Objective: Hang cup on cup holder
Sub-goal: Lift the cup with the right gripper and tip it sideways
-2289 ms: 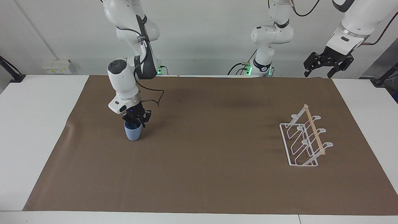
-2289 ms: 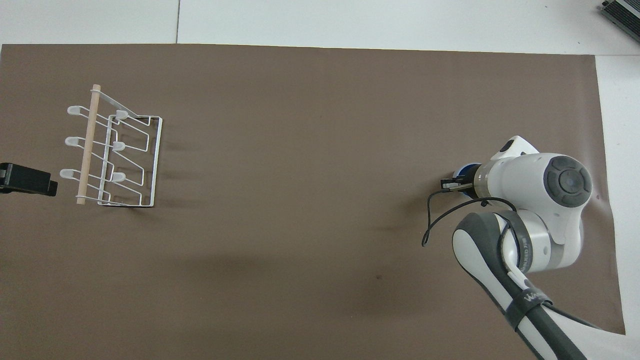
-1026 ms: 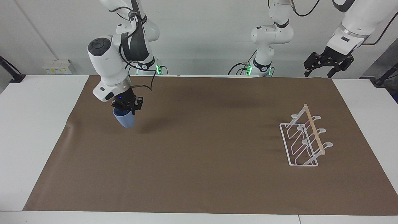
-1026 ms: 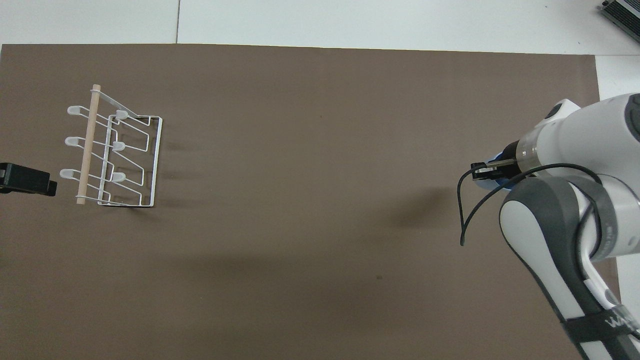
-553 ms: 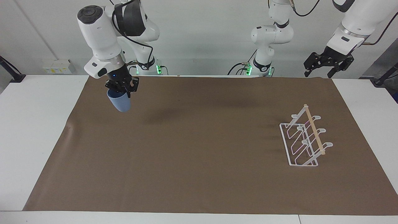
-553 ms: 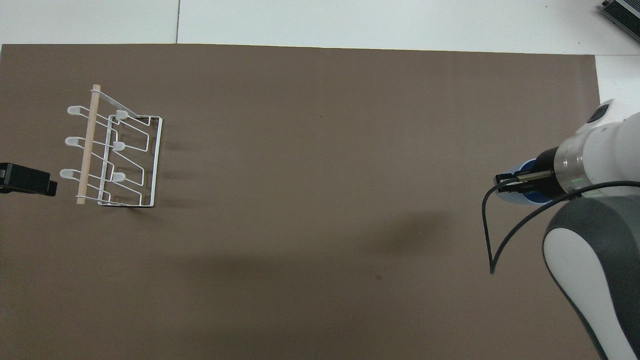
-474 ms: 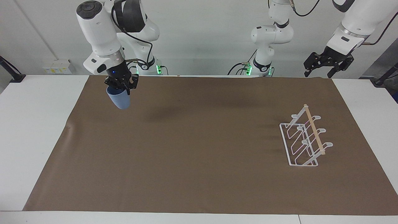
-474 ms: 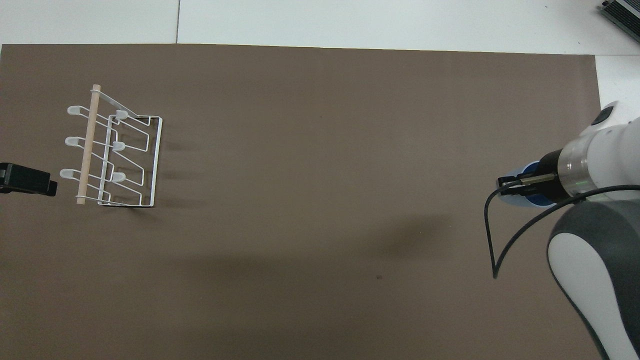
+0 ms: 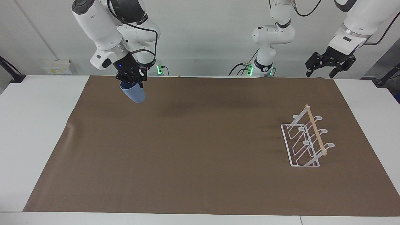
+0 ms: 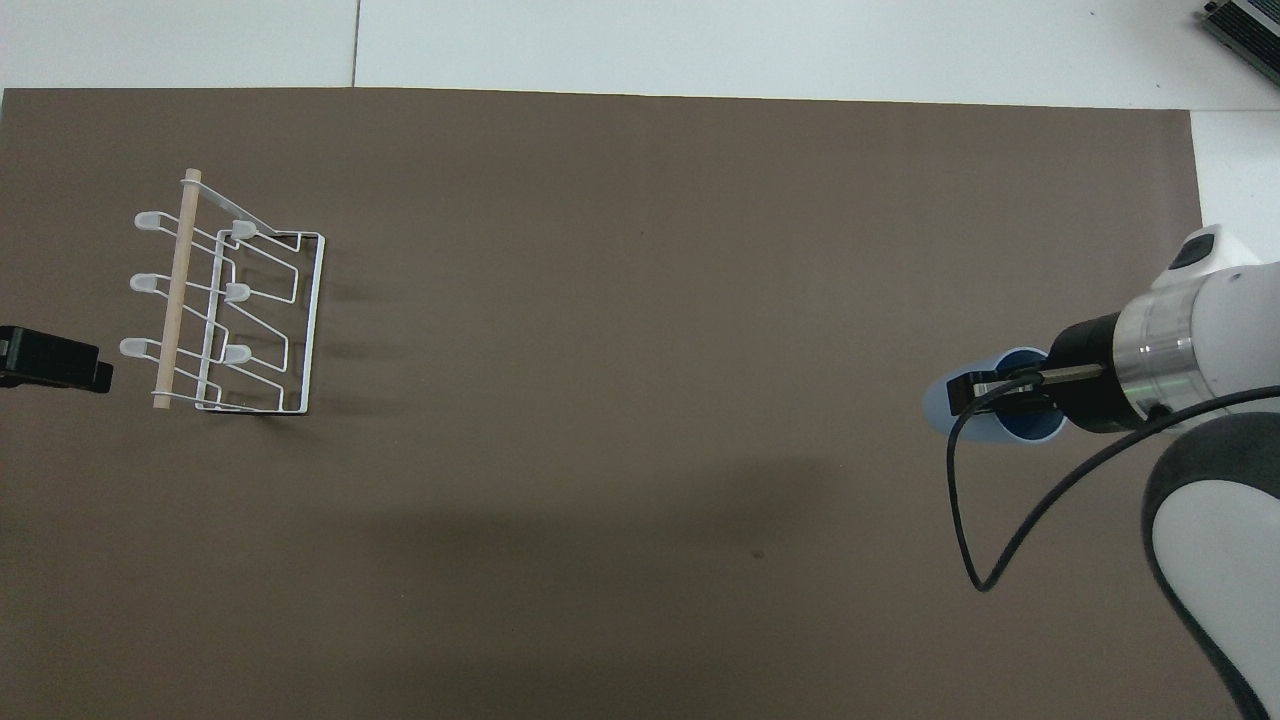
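My right gripper (image 9: 131,80) is shut on the rim of the light-blue cup (image 9: 134,94) and holds it tilted, high over the brown mat at the right arm's end of the table. In the overhead view the cup (image 10: 942,404) sticks out from under the right gripper (image 10: 1003,396), its base pointing toward the left arm's end. The white wire cup holder (image 9: 307,141) with its wooden dowel stands empty on the mat at the left arm's end, also in the overhead view (image 10: 226,300). My left gripper (image 9: 322,69) waits open in the air beside the holder, and its tip shows in the overhead view (image 10: 55,359).
A brown mat (image 9: 200,150) covers most of the white table (image 9: 28,125). A black cable (image 10: 965,510) loops down from the right wrist. The wall stands close to the robots' bases.
My right gripper has lifted the cup off the mat, raised it high, tilted it, and begun carrying it toward the left arm's end. The left arm and the holder have not moved.
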You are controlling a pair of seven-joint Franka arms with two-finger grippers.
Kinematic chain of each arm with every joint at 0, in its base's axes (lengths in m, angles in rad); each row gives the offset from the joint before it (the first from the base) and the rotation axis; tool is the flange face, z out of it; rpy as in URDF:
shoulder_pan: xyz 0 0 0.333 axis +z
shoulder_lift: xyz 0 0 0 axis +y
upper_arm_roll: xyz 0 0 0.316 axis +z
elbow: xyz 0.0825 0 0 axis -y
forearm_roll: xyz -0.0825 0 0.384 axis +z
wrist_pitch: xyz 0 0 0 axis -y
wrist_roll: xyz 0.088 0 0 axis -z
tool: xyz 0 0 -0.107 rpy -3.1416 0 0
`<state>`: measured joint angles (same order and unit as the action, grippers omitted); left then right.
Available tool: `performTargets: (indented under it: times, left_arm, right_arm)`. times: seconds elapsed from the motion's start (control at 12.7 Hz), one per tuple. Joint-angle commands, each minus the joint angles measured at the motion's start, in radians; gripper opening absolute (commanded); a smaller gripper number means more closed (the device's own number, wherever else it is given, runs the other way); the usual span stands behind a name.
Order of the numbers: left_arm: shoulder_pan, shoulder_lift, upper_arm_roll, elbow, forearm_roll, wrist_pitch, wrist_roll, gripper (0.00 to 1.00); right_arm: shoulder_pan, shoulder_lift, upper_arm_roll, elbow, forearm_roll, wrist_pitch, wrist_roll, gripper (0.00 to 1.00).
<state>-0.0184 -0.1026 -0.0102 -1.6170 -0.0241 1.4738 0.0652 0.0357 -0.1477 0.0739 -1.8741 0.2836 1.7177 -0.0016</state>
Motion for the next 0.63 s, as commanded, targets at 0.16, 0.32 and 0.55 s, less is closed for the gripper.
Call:
performTargets:
  times: [0.16,0.32,0.55]
  left_arm:
    - [-0.005,-0.023,-0.011,-0.021,-0.037,0.014,0.091,1.00]
    - [-0.005,-0.023,-0.011,-0.021,-0.078,0.025,0.187,1.00]
    - [-0.018,-0.023,-0.016,-0.021,-0.131,0.026,0.388,1.00]
  right_arm:
    - [0.012,-0.009,0.040,-0.022,0.142,0.098,0.115,0.00]
    - [0.047,-0.003,0.040,-0.022,0.225,0.118,0.265,0.00]
    - [0.098,0.003,0.040,-0.036,0.357,0.213,0.469,0.00]
